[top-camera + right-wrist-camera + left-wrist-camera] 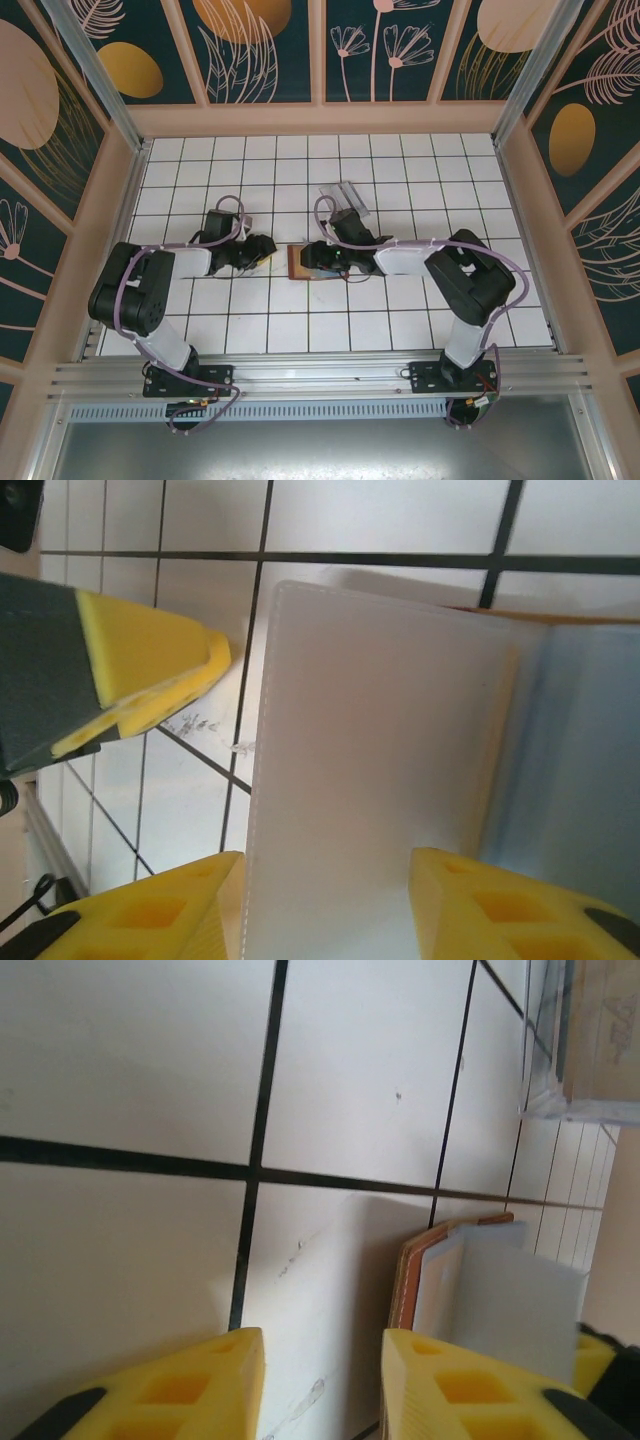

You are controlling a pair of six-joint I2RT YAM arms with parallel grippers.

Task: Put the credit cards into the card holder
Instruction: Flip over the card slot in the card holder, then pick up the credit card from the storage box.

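Right pincer straddles 1 pale sleeve of the open wallet, likely turning it; I cannot tell whether it clamps. Left pincer hangs released and empty beside the wallet, perhaps to steady it.

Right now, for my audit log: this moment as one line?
left gripper: open, empty, beside card holder | right gripper: over card holder, pale sheet between its fingers, grip unclear

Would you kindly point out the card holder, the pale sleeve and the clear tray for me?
card holder (403, 1285), left wrist view, on its brown edge.
pale sleeve (370, 760), right wrist view, on its face.
clear tray (350, 198), top view, on its wall.
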